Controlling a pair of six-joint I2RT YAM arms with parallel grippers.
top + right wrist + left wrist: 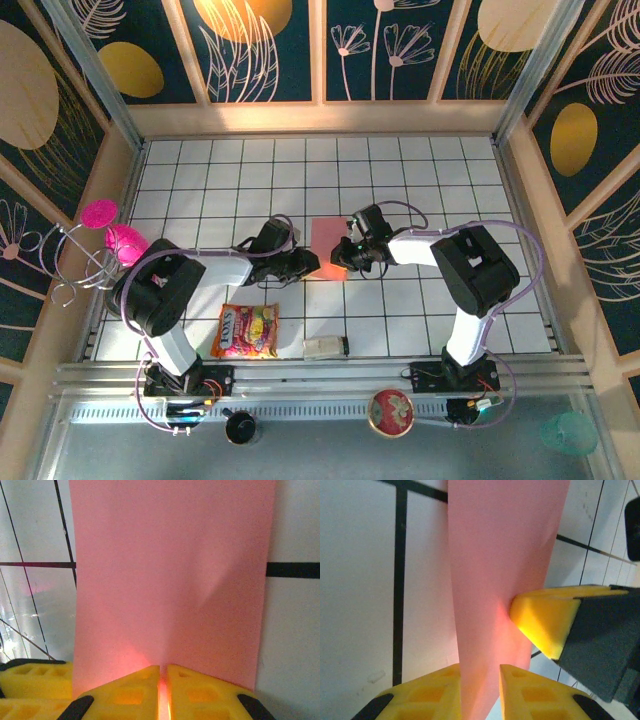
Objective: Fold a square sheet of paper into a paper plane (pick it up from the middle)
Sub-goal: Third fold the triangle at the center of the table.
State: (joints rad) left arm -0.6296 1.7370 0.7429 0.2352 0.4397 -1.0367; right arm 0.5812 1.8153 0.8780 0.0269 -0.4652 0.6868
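Just beyond the snack packet [246, 331] on the worktop [450, 180] is the square sheet of paper [327, 240]. The right claw [163, 680] is pinched shut on its edge, likely anchoring it for a crease. The left claw [480, 672] straddles the same sheet, though whether it truly grips I can't tell.

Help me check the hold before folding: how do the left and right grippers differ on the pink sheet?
The left gripper has its fingers apart, with the pink sheet running through the gap; the right gripper has its fingers pressed together on the sheet's edge. Seen from above, the left gripper reaches the sheet from its left side, the right gripper from its right. Both have yellow fingers and meet the same sheet.
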